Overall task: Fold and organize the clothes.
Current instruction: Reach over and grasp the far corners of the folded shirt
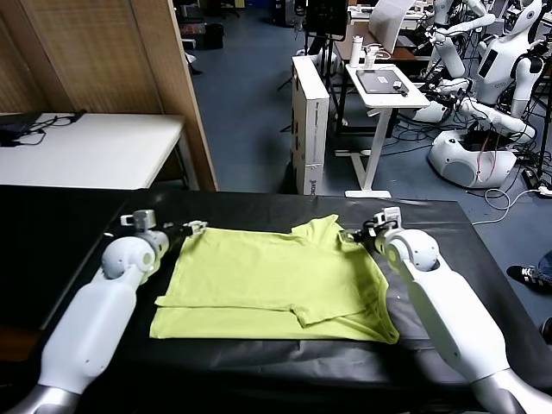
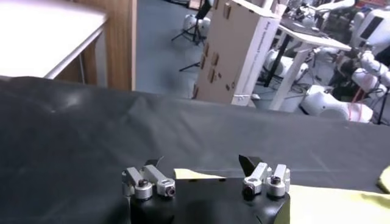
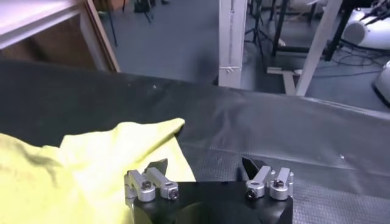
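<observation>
shirt: T-shirt [image 1: 276, 285] lay flat on table cover [image 1: 259, 371], partly folded, between both grippers
left gripper: left gripper [image 1: 191, 228] was open, empty, at shirt's far left corner
right gripper: right gripper [image 1: 355, 236] was open, empty, beside far right corner and sleeve [image 3: 122, 143]
step: likely grabbing far corners for next fold
tip: pinch only cloth, both sides level, avoid snagging cover
beyond: cardboard box [image 1: 310, 121] stood past table

A blue-grey floor [image 1: 250, 103] stretches behind the black-covered table [image 1: 69, 224]. A wooden partition [image 1: 112, 60] stands over a white table [image 1: 95, 147] on the left, while a tall cardboard box [image 1: 310, 121] and a white stand desk [image 1: 384, 86] stand farther back.
</observation>
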Robot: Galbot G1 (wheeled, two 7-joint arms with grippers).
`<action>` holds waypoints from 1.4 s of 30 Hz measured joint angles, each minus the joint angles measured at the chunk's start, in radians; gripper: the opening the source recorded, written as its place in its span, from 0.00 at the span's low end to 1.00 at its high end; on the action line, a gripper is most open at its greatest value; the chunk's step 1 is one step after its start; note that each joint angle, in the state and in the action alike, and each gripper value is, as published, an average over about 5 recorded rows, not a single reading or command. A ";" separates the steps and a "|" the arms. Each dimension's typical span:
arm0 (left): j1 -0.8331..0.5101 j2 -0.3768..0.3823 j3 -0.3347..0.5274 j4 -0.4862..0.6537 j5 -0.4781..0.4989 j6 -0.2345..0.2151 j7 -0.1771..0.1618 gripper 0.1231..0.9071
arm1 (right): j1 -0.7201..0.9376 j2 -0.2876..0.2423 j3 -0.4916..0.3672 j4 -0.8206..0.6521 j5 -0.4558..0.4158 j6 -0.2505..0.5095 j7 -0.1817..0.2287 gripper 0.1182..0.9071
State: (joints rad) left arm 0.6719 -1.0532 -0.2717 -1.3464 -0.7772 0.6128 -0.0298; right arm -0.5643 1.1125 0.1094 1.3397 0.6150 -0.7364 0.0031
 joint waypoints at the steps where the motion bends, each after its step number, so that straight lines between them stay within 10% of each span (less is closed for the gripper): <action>1: 0.002 0.000 0.000 0.001 0.000 0.000 0.000 1.00 | 0.002 0.001 -0.001 -0.003 -0.001 0.000 -0.001 1.00; 20: 0.024 -0.005 -0.003 0.023 0.037 -0.036 0.026 0.87 | 0.010 0.001 -0.012 -0.009 -0.004 0.000 -0.011 0.72; 33: 0.034 -0.003 0.004 -0.002 0.050 -0.045 0.044 0.15 | 0.005 0.000 -0.014 -0.002 -0.003 0.000 -0.013 0.08; 42: 0.048 -0.001 -0.004 -0.025 0.050 -0.043 0.039 0.10 | -0.011 0.009 -0.002 0.014 0.016 0.065 0.021 0.03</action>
State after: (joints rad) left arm 0.7202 -1.0546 -0.2754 -1.3717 -0.7272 0.5700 0.0094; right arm -0.5754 1.1219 0.1077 1.3540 0.6309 -0.6714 0.0237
